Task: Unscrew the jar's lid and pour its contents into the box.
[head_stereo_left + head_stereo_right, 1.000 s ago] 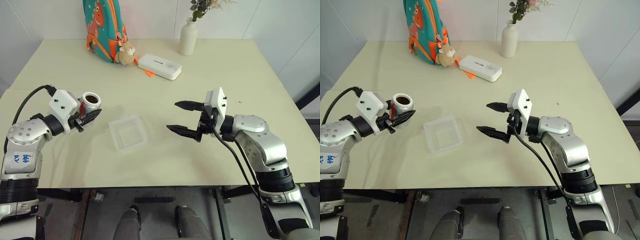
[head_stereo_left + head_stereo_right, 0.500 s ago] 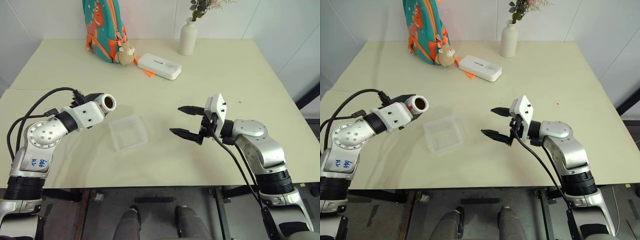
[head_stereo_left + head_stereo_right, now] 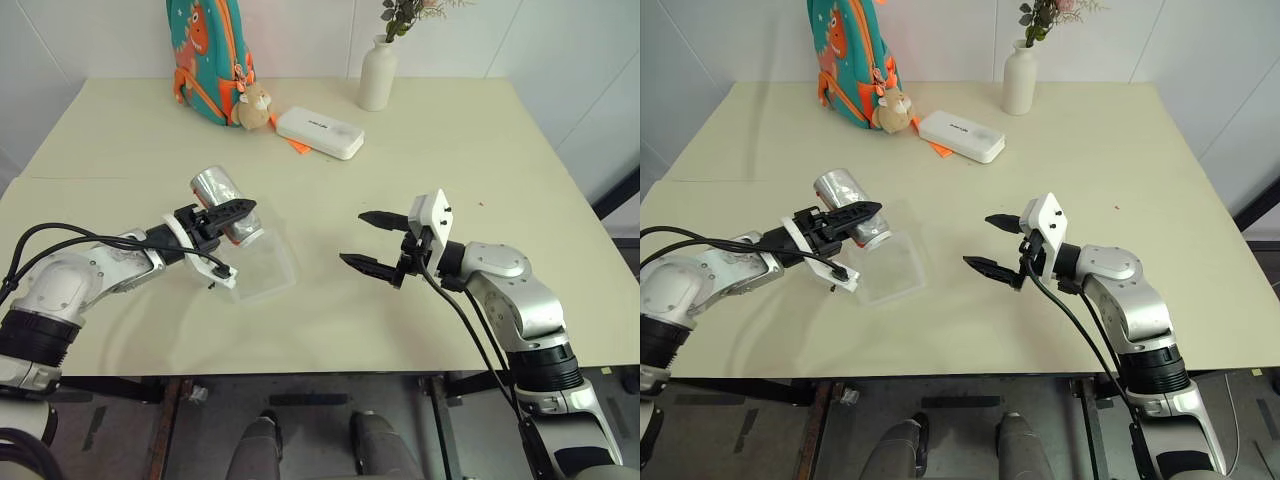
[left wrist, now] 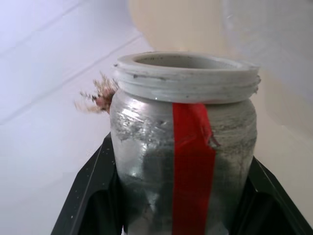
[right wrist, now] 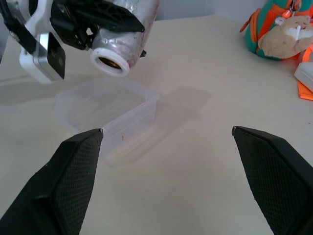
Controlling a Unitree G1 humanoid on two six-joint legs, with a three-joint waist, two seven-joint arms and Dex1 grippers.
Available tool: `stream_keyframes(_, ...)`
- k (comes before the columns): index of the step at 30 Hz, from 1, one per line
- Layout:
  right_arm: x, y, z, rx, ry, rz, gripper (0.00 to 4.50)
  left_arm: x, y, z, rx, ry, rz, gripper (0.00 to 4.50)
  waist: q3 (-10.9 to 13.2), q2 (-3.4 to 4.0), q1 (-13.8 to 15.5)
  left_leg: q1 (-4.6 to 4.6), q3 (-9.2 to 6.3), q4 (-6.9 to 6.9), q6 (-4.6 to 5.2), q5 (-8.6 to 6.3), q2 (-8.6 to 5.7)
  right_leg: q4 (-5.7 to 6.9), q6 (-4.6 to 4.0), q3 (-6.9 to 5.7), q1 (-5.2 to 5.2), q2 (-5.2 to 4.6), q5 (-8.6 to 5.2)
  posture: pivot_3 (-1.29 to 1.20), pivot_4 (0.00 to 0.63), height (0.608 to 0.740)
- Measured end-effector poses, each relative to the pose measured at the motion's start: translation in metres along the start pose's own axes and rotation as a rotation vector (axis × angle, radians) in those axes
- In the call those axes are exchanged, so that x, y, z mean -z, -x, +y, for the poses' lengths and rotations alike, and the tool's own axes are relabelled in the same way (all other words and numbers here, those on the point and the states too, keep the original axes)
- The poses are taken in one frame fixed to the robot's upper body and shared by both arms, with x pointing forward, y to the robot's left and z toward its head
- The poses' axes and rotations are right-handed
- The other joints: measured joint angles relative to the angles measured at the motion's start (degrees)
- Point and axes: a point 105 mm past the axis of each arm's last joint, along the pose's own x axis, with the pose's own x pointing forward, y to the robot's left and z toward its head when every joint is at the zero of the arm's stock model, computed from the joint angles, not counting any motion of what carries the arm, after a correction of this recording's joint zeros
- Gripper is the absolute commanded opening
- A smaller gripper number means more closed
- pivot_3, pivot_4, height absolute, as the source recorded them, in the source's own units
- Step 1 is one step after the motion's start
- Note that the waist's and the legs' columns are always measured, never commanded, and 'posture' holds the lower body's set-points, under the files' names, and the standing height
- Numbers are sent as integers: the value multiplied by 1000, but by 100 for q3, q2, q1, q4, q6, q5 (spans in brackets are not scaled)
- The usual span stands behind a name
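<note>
Left claw (image 3: 232,212), clamped on the jar (image 3: 222,193), just rolled it from upright to mouth-down over the box (image 3: 268,272) on the desk; pour's underway. Right claw (image 3: 372,240) hangs apart, empty.

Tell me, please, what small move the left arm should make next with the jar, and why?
Probably tip the jar slightly further: the left gripper holds it lidless, mouth slanting down over the box, and no contents are visible in the box.
</note>
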Motion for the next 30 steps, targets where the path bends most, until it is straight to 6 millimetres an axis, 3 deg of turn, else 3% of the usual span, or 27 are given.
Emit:
stream_keyframes(11,2,2,1,33,-15,-15,4452,-8,-8,3,-60,-105,-55,2011,0,0,-1,0,0,2,0,0,0,14,3,0,-3,1,-2,0,150,740)
stream_keyframes(17,-1,5,3,34,-17,-32,4452,0,-1,4,-45,84,-25,2011,0,0,0,1,0,22,0,1,0,33,4,0,-2,1,-2,0,150,740)
stream_keyframes(19,-1,6,4,34,-19,-37,4452,9,2,8,-58,262,34,2011,0,0,2,1,0,26,1,1,1,37,3,1,-1,1,-2,0,150,740)
stream_keyframes(22,-3,7,6,18,-13,-40,4452,31,6,5,-56,668,187,2011,0,1,2,5,0,34,2,2,1,46,2,1,2,1,-3,0,150,740)
stream_keyframes(25,-6,9,8,-6,0,-39,4452,48,8,-14,-57,1151,351,2011,0,0,0,6,-3,45,4,4,3,60,2,-1,3,6,-3,0,150,740)
stream_keyframes(30,-6,13,9,-22,9,-15,4452,63,22,-49,-132,1790,538,2011,0,-1,-29,11,-13,57,4,5,5,71,2,-2,5,11,-3,0,150,740)
